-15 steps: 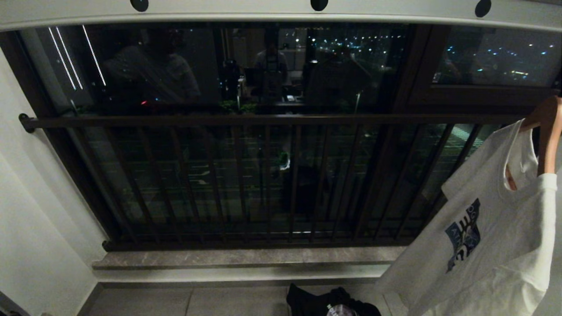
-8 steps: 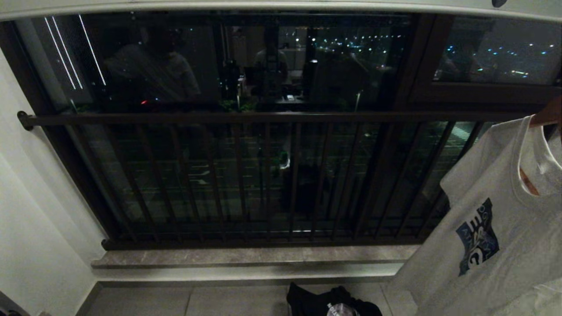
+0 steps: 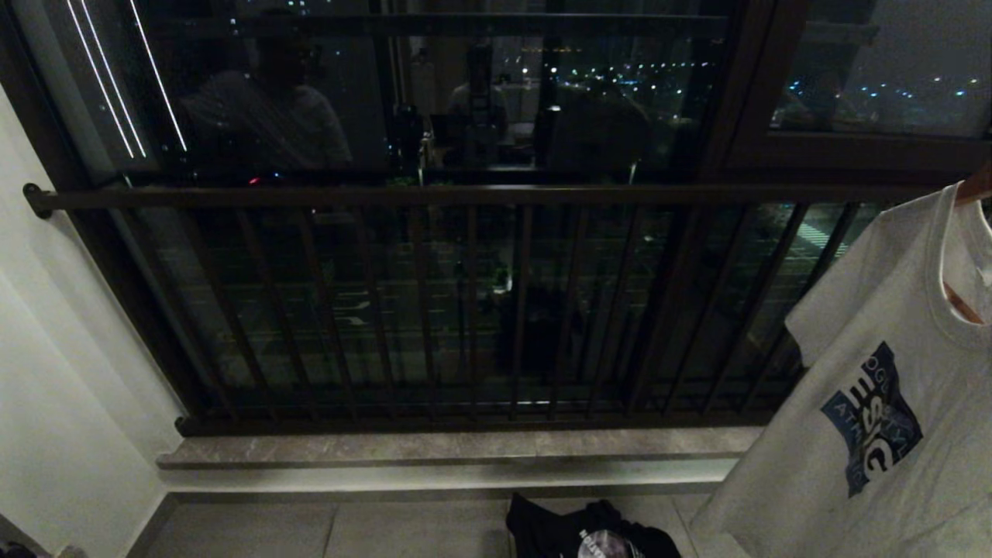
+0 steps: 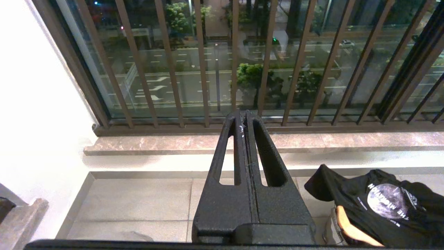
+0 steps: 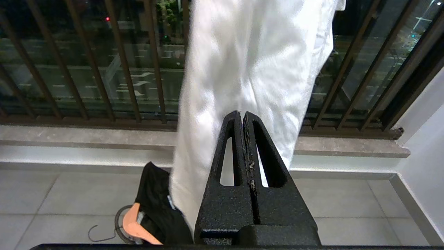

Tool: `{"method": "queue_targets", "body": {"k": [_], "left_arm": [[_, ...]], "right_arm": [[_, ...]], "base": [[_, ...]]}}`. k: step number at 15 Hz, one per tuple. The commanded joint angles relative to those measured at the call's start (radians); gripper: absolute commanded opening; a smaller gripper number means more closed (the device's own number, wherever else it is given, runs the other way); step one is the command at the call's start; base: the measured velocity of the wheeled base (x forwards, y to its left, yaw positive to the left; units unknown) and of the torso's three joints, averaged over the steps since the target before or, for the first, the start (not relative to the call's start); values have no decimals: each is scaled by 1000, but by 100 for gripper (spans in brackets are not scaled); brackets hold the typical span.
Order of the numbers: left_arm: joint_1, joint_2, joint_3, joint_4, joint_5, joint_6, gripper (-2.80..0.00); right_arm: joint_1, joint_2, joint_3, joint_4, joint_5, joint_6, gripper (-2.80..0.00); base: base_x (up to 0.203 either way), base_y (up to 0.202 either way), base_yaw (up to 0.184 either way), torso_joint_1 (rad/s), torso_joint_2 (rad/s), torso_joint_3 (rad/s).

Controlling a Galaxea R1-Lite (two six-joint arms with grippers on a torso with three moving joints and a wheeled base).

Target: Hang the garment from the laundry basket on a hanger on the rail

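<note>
Head view: neither arm shows. I'm looking at the dark brown balustrade w/ vertical bars (image 3: 465, 194) in front of the night window. A white t-shirt w/ blue chest print (image 3: 868, 387) already hangs on a wooden hanger (image 3: 973, 190) at the right edge. At the bottom edge, on the grey tiled floor (image 3: 349, 531), a black t-shirt w/ round pale print (image 3: 589, 531) lies in a heap. The pale overhead rail isn't in this frame. My read: approach step, nothing picked up yet.

Left wrist view: left gripper (image 4: 244, 119), fingers pressed together, nothing between them, touching nothing. Black tee (image 4: 381, 201) is down on the floor to one side, draped over a tan wooden hanger (image 4: 350, 229). I can't make out the basket here.

Right wrist view: right gripper (image 5: 242, 119), fingers also closed tight, empty; the white tee (image 5: 249, 69) hangs beyond them, contact not evident. Black tee (image 5: 159, 211) sits on the floor w/ the tan hanger (image 5: 137, 225) and a thin dark loop (image 5: 102, 234) beside it, poss. a basket handle, can't confirm.

Next, imo: get low over the black tee, spread one set of fingers, line up on fabric or hanger before closing.
</note>
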Motion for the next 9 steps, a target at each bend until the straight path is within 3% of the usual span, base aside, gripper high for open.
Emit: {"method": "queue_targets", "body": {"k": [1,9], "left_arm": [[0,1,2,0,0,0,-280],[0,1,2,0,0,0,-280]], "right_arm": [[0,1,0,0,0,0,-280],[0,1,0,0,-1,3,-280]], "base": [[0,0,0,-147,323,186],[0,0,0,-140,317,174]]}}
